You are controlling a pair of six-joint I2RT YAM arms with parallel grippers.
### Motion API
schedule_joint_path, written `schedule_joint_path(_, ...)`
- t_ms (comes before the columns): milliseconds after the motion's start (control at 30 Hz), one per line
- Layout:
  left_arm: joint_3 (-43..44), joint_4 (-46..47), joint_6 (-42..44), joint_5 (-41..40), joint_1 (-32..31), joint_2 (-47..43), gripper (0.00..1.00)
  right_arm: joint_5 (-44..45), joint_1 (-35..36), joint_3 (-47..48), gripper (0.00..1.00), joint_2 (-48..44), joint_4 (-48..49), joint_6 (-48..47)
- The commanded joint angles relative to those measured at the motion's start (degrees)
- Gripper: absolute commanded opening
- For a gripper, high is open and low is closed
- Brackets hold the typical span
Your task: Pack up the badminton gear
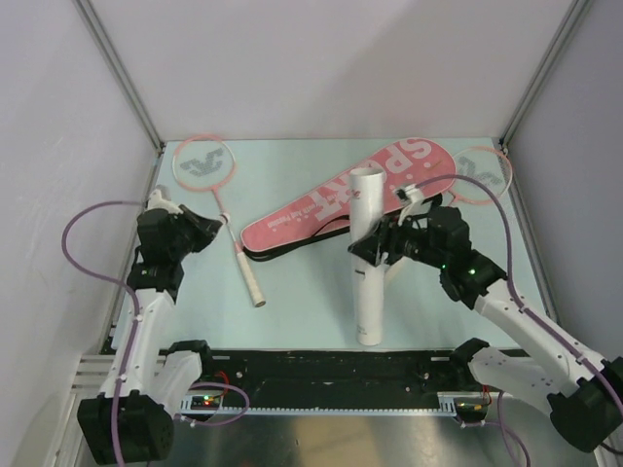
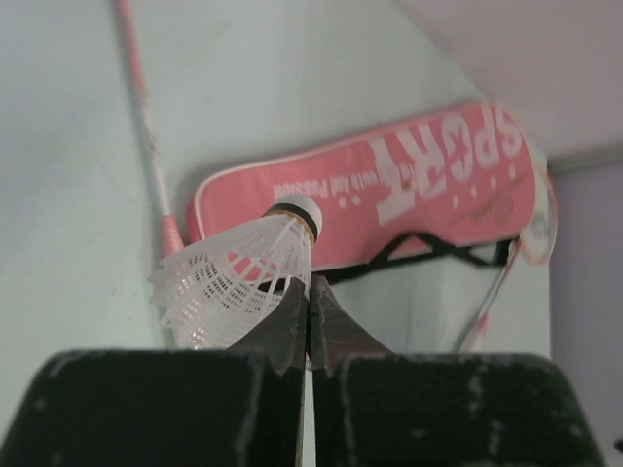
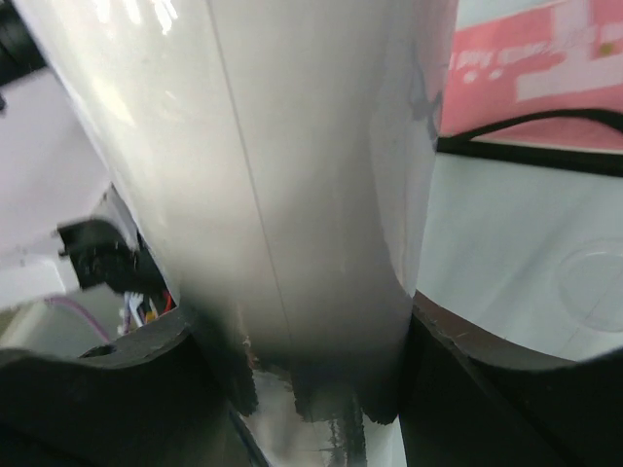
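Walls [image 1: 292, 68] hem the table [image 1: 302, 302] on three sides; bare room lies between the left racket [image 1: 241, 261] and the tube [image 1: 368, 302]. The bag [image 1: 331, 204] lies diagonally mid-table, the other racket [image 1: 484, 175] in the far right corner. Left gripper [image 2: 310, 297], near the left wall, pinches the shuttlecock [image 2: 238, 277]; right gripper [image 1: 373, 248], reaching inward, clamps the standing tube mid-length
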Motion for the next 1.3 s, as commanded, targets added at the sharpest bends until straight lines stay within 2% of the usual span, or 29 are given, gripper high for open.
schedule_joint_path(0,7.8,-9.2,14.0,11.2,-3.5,-0.9,0.0,-3.3,6.7,7.1,0.5,3.2,-5.3,-8.2)
schedule_joint_path(100,13.0,-15.7,19.8,12.0,-8.3,-0.5,0.0,-1.3,11.4,12.1,0.5,7.7,-14.7,-15.2)
schedule_joint_path(200,17.7,-20.3,22.2,13.8,-12.0,-0.4,0.0,5.4,15.5,18.9,0.5,12.1,-24.2,-21.4)
schedule_joint_path(300,22.3,-23.7,23.0,15.0,-14.6,-1.0,0.0,12.1,18.3,23.3,0.5,14.9,-28.0,-25.6)
schedule_joint_path(467,29.6,-28.5,24.2,16.8,-16.1,-3.4,0.0,21.3,22.7,27.0,0.5,16.9,-31.0,-32.2)
schedule_joint_path(633,34.0,-30.4,24.3,28.1,-16.4,-3.5,0.0,27.8,26.9,27.6,0.56,18.2,-33.5,-39.5)
schedule_joint_path(733,34.2,-30.7,24.4,31.4,-16.9,-4.0,0.0,30.4,28.0,27.6,0.58,18.9,-33.7,-41.9)
schedule_joint_path(1267,31.4,-32.2,25.9,34.2,-22.4,-1.3,0.0,32.8,32.3,27.6,0.57,18.2,-29.6,-46.9)
